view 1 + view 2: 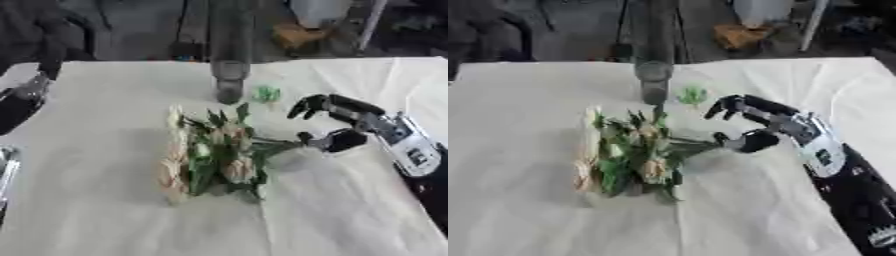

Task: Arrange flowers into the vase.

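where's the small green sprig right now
The small green sprig lies alone on the table, just right of the grey vase and ahead of the right hand.

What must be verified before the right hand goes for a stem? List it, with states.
1. Right hand open beside the bunch: ok.
2. Flowers lying on the table, within reach: ok.
3. Vase upright beyond the bunch: ok.
4. Stem between thumb and fingers: cannot tell.
5. Small green piece lying apart by the vase: ok.
6. Left hand away at the table's left edge: ok.
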You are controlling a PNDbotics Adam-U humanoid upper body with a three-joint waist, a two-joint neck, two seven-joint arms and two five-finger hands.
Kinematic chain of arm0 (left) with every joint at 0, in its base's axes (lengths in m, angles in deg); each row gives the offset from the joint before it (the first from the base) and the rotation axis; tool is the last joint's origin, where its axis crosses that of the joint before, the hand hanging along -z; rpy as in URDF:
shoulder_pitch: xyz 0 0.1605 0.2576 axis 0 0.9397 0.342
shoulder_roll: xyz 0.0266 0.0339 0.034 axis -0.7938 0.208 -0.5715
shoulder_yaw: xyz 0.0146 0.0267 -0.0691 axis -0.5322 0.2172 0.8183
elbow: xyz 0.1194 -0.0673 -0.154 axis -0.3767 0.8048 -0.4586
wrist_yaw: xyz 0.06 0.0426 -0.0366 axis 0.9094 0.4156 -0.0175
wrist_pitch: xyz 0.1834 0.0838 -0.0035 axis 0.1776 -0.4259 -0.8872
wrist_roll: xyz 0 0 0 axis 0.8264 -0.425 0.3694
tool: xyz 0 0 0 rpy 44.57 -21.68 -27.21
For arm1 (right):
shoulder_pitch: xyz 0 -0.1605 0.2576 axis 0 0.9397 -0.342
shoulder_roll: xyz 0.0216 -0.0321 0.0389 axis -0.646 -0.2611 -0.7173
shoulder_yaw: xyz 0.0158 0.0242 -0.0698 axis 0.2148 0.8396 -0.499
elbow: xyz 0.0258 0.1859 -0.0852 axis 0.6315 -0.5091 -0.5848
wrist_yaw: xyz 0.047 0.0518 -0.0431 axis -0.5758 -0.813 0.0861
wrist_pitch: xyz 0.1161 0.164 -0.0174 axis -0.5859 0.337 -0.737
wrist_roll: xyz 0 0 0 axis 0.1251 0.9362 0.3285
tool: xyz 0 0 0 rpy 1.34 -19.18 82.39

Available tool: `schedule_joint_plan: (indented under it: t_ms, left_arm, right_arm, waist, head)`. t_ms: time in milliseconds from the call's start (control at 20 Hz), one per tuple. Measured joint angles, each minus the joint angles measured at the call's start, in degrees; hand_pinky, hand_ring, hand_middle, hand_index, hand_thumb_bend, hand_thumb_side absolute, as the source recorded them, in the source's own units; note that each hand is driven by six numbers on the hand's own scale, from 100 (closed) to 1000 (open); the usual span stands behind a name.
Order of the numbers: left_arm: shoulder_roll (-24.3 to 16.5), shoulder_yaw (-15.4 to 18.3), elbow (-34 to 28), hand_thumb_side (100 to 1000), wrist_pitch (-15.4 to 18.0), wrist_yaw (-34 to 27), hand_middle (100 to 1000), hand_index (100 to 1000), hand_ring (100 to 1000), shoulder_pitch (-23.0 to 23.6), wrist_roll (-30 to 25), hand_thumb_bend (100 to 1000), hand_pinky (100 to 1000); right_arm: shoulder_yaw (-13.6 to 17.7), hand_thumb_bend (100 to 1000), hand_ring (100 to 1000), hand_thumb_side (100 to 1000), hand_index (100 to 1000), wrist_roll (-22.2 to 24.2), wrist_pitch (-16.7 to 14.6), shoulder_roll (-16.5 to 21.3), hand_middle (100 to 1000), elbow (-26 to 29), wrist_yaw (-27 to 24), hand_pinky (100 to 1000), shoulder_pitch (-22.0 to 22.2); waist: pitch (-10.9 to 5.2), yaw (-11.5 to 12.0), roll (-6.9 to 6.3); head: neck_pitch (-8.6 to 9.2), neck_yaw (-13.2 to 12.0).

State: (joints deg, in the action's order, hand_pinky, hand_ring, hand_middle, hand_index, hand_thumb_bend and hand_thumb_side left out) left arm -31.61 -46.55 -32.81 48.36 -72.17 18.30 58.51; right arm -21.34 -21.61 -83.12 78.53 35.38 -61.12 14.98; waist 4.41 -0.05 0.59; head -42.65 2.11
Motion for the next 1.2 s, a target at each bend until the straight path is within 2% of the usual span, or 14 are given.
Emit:
schedule_joint_plan:
  t_ms: [500, 1200]
  left_arm:
    - [0.2, -0.1, 0.0, 326, 0.0, 0.0, 471, 385, 439, 0.0, -0.1, 745, 585]
    - [0.5, -0.3, 0.0, 326, 0.0, -0.2, 471, 386, 439, 0.0, -0.1, 744, 586]
  right_arm:
    - [-0.2, 245, 877, 253, 828, -0.6, -0.8, -0.6, 778, -1.5, 1.7, 751, -0.1]
    - [-0.7, 277, 864, 268, 837, -4.3, -4.1, -3.5, 775, -5.6, 11.4, 745, -1.4]
  waist:
    - [0.0, 0.0, 0.01]
    - [-0.01, 0.5, -0.23]
  head:
    - [0.0, 0.2]
    - [0.0, 0.6]
